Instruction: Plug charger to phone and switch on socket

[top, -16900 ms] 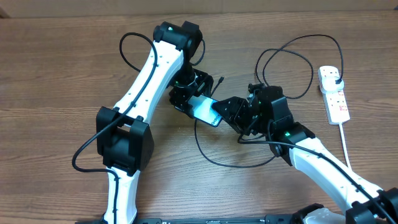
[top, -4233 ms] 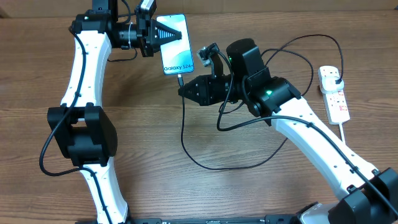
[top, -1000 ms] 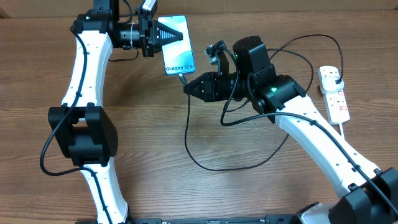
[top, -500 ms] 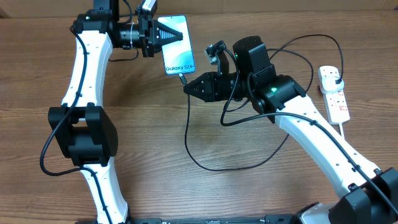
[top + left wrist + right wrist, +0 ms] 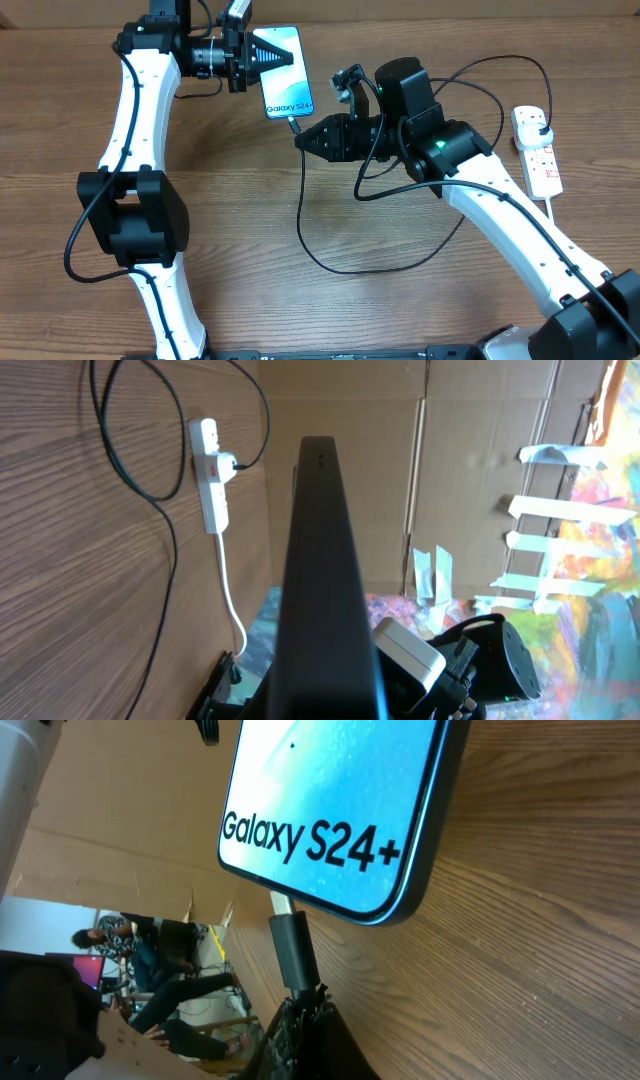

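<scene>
over wood-grain table (image 5: 230,260), unchanged from a moment ago: glossy phone (image 5: 285,88) clamped in left gripper (image 5: 280,58), thin black charger (image 5: 303,190) pinched in right gripper (image 5: 301,141)

Site: robotics lab or workroom, not a home. Evidence: two white-and-black robot arms (image 5: 140,110) bolted at a wood-grain table (image 5: 80,300); plain cardboard panels (image 5: 480,460) screening the bench, with tape strips (image 5: 560,510) stuck on them; seated people (image 5: 185,995) at desks behind, seen from the right wrist.
</scene>
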Available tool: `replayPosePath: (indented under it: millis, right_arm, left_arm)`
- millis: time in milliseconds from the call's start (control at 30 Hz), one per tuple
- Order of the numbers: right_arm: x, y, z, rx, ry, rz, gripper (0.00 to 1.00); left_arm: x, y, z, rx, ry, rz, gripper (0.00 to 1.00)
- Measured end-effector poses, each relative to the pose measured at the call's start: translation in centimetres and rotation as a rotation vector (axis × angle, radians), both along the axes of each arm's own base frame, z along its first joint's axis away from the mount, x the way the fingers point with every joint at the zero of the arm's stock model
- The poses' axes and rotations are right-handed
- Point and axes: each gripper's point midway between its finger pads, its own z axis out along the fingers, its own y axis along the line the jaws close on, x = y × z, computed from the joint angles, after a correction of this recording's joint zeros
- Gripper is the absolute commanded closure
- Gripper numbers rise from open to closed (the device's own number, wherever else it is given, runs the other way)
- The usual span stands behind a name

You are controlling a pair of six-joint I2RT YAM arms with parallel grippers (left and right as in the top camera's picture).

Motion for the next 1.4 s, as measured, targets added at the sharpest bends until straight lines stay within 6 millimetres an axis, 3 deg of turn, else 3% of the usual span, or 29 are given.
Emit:
replayPosePath:
  millis: [800, 1400]
  right_arm:
    - [-0.1, 0.7, 0.5, 0.03, 0.029, -0.014, 0.96]
    - [0.7, 0.8, 1.2, 0.055, 0.007, -0.04, 0.96]
  left_arm:
    - [0.1, 0.1, -0.2, 0.01, 0.02, 0.01, 0.96]
    - [-0.5, -1.6, -0.3, 0.018, 0.018, -0.025, 0.96]
